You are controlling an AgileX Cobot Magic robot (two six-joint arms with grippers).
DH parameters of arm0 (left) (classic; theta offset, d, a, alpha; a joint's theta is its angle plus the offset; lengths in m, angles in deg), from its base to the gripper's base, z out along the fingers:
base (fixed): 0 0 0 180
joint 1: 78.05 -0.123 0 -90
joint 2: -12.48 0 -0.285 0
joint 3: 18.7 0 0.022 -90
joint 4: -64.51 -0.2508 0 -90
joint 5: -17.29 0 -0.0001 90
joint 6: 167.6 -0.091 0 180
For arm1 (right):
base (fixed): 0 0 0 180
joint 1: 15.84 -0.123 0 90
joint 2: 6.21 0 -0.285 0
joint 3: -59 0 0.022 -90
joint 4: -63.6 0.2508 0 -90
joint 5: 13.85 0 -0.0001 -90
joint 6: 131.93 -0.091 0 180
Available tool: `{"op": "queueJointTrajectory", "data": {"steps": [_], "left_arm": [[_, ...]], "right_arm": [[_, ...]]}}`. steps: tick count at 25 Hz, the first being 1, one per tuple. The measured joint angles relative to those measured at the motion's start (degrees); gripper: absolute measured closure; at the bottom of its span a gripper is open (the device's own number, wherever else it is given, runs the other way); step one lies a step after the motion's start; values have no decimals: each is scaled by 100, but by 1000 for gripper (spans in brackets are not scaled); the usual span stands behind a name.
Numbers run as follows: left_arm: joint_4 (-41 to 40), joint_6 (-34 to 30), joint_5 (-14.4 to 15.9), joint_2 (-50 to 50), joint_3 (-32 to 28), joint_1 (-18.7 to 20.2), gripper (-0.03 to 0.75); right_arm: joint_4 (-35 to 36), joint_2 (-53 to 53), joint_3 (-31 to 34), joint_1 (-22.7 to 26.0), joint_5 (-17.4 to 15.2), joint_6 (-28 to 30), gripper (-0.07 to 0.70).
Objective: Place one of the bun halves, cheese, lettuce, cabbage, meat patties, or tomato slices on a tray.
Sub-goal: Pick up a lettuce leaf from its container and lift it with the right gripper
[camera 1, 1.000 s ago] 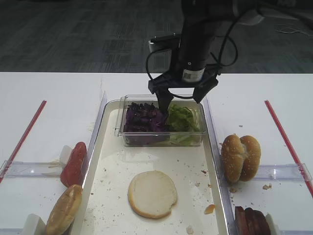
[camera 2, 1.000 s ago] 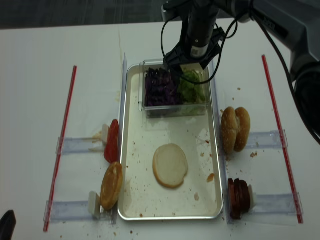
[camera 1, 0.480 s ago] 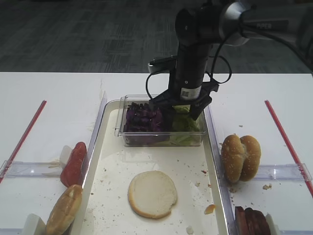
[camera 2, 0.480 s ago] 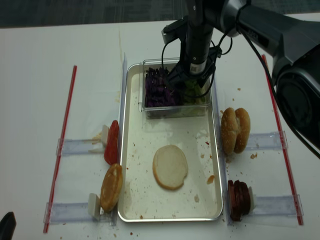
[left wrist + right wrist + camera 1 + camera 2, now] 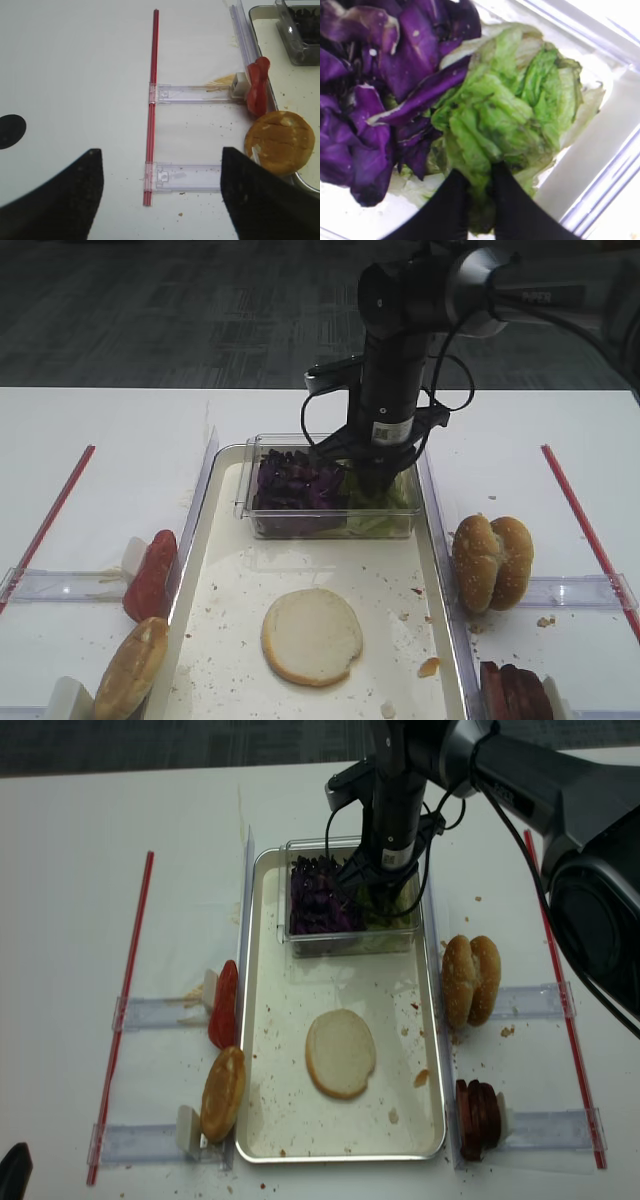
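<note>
My right gripper (image 5: 480,187) (image 5: 372,480) (image 5: 381,902) reaches down into a clear box and is shut on the light green lettuce (image 5: 510,110) (image 5: 388,502). Purple cabbage (image 5: 370,100) (image 5: 295,483) fills the box's left half. The box stands at the far end of the white tray (image 5: 330,560) (image 5: 243,1020). One bun half (image 5: 312,636) (image 5: 341,1052) lies cut face up on the tray. My left gripper (image 5: 160,195) hovers open over bare table, left of the tray. No cheese is in view.
Left of the tray stand tomato slices (image 5: 151,574) (image 5: 257,85) and a bun half on edge (image 5: 131,668) (image 5: 279,141). Right of it are two bun halves (image 5: 492,562) and meat patties (image 5: 515,692). Red strips (image 5: 52,515) (image 5: 585,525) lie along both sides.
My right gripper came down from above the box into the lettuce side, and its jaws went from wide open to closed on the leaves.
</note>
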State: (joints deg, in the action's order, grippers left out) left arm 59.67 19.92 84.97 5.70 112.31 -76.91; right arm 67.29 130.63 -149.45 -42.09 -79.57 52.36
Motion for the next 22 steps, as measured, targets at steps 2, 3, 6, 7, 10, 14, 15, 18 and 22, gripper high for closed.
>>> {"op": "queueJointTrajectory", "data": {"steps": [2,3,6,7,10,14,15,18,22], "left_arm": [[0,0,0,0,0,0,225],[0,0,0,0,0,0,225],[0,0,0,0,0,0,225],[0,0,0,0,0,0,225],[0,0,0,0,0,0,225],[0,0,0,0,0,0,225],[0,0,0,0,0,0,225],[0,0,0,0,0,0,225],[0,0,0,0,0,0,225]], "right_arm": [[-10,0,0,0,0,-13,566],[-10,0,0,0,0,-25,572],[-22,0,0,0,-16,-25,575],[-33,0,0,0,-42,-25,575],[-33,-12,0,0,-110,-34,576],[-33,-265,-69,0,-162,-34,576],[-33,-348,-132,0,-206,-34,576],[-33,-576,-380,0,-373,-46,576],[-33,-647,-576,0,-438,-46,576]]}}
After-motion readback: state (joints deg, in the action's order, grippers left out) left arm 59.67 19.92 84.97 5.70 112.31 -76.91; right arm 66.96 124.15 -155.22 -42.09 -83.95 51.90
